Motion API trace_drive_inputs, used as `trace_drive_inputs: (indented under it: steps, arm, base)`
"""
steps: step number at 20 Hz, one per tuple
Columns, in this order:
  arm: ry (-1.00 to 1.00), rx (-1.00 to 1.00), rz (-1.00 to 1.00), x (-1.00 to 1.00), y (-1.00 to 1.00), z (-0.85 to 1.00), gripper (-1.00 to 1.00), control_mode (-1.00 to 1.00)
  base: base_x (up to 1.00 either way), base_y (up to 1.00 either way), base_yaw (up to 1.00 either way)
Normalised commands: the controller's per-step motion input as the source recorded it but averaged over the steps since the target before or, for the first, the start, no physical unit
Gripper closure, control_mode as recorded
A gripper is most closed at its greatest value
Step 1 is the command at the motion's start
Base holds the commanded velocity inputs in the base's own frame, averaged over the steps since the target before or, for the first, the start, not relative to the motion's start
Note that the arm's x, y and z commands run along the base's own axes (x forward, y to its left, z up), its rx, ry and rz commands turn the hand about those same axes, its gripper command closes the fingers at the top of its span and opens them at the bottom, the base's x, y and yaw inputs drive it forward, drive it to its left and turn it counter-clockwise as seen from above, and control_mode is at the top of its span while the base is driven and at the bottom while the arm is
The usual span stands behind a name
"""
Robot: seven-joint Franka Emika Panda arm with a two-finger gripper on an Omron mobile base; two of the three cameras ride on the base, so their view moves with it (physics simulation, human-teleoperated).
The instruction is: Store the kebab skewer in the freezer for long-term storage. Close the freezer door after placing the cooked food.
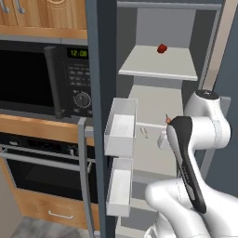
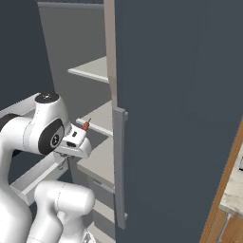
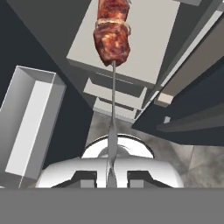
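Clearly the tool [image 3: 111,175] is clenched on the bare metal end of the kebab skewer [image 3: 113,41], so the stick runs out sideways across the hand's axis with the reddish-brown meat chunks at the far tip; gripping the plain end keeps the fingers off the food and lets the meat go in first. In the left base view the arm reaches into the freezer [image 1: 160,100], the tool near the front of a middle shelf, and the skewer's tip [image 1: 168,120] shows as a small reddish point just above the wrist. The hand view looks down past the skewer towards that whitish shelf, which suggests the skewer is carried over it and not yet laid down. The freezer door [image 1: 100,69] stands swung wide to the arm's left, its white bins [image 1: 121,125] facing inward, leaving the opening free. A small round red item [image 1: 161,48] sits on the shelf above, well apart. My judgement: lowering and releasing comes next, then the door needs closing
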Motion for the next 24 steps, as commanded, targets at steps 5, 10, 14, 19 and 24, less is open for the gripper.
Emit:
trace_drive_inputs:
  steps: [5, 10, 14, 19, 24]
  arm:
    - [0.00, 0.00, 0.00, 0.00, 0.00, 0.00, 1.00, 1.00]
    - [-0.07, 0.00, -0.01, 0.00, 0.05, -0.03, 1.00, -1.00]
    - [-0.26, 0.00, -0.09, 0.02, 0.07, -0.05, 1.00, -1.00]
    - [-0.27, 0.00, -0.09, 0.10, 0.01, 0.00, 1.00, -1.00]
    - [-0.02, 0.00, -0.12, 0.35, 0.01, 0.00, 1.00, -1.00]
  base:
    - [0.03, 0.01, 0.00]
    - [0.00, 0.04, 0.00]
    - [0.00, 0.00, 0.00]
    - [0.00, 0.00, 0.00]
    - [0.00, 0.00, 0.00]
